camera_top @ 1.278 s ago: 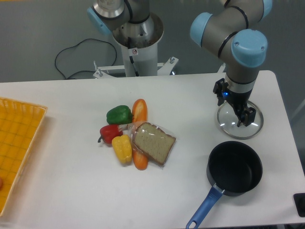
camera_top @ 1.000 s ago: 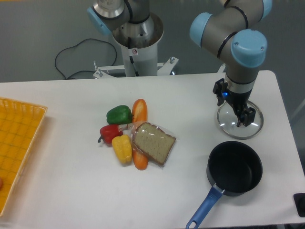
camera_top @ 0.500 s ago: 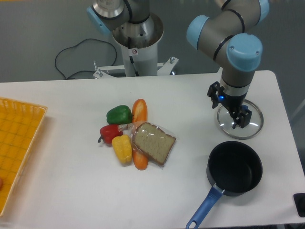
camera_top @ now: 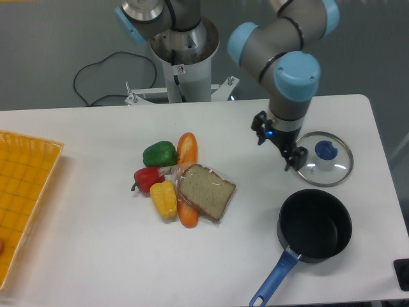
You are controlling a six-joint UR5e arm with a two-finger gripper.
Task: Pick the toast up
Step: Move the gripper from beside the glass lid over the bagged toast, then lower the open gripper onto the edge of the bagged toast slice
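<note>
Toast (camera_top: 206, 191), flat brown speckled slice with darker crust in clear crinkly plastic wrap, lies mid-tabletop on white tabletop (camera_top: 96, 256), resting partly on long orange-brown baguette (camera_top: 187, 176). Yellow pepper (camera_top: 164, 199) sits just left of it, red pepper (camera_top: 147, 178) and green pepper (camera_top: 159, 153) further left and far. Black two-finger pincer (camera_top: 278, 142) hangs to the right of the pile, well apart from toast, beside glass lid with blue knob (camera_top: 323, 167); fingers look spread, nothing between them. Black saucepan with blue handle (camera_top: 313, 227) near right. Orange mesh tray (camera_top: 22, 198) at left edge. Judgement: slice is light, soft, bendable; wrap likely slippery and crinkles under pressure. Best hold looks like the free right edge of the slice, clear of baguette and peppers, squeezing gently. Task not started.
</note>
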